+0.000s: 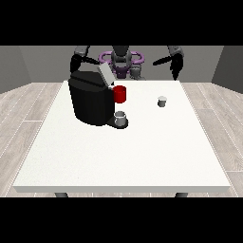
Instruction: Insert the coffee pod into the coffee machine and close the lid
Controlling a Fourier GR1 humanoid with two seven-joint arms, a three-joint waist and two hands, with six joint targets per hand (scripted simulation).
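Observation:
A black coffee machine (90, 100) stands on the left half of the white table (124, 156). Its grey lid (105, 73) is raised and tilted. A red part (120, 94) shows at its front, with a grey cup (121, 118) on the drip base below. The small grey coffee pod (162, 101) stands upright on the table to the right of the machine. The hand at the view's right (176, 70) hangs above the table's far edge, well behind the pod. The hand at the view's left (75, 64) is behind the machine, partly hidden by it.
The robot's torso (121, 59) is at the table's far edge. Wooden floor surrounds the table, with grey walls behind.

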